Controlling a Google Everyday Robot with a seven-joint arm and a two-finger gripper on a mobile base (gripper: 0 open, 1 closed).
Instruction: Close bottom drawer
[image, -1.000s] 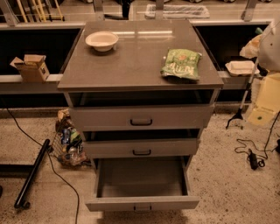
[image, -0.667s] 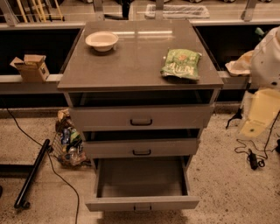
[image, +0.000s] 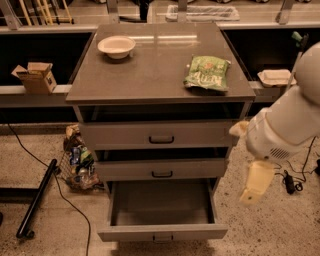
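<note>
The bottom drawer (image: 162, 232) is the lowest of three in the grey cabinet. It is pulled far out, its inside is empty, and its front panel with a small dark handle sits near the bottom edge of the view. The middle drawer (image: 161, 170) and the top drawer (image: 161, 135) are partly pulled out. My white arm (image: 287, 120) comes in from the right. My gripper (image: 254, 189) hangs down to the right of the cabinet, level with the middle drawer, above and right of the bottom drawer's front corner, touching nothing.
On the cabinet top (image: 150, 75) stand a white bowl (image: 116, 46) and a green snack bag (image: 207, 73). A wire basket of clutter (image: 77, 162) and a black pole (image: 35, 197) lie on the floor at left. Cables (image: 295, 177) lie at right. A cardboard box (image: 36, 77) sits on the left ledge.
My arm has swung in from the right edge, lower and closer to the cabinet's right side. The bottom drawer is as far open as before.
</note>
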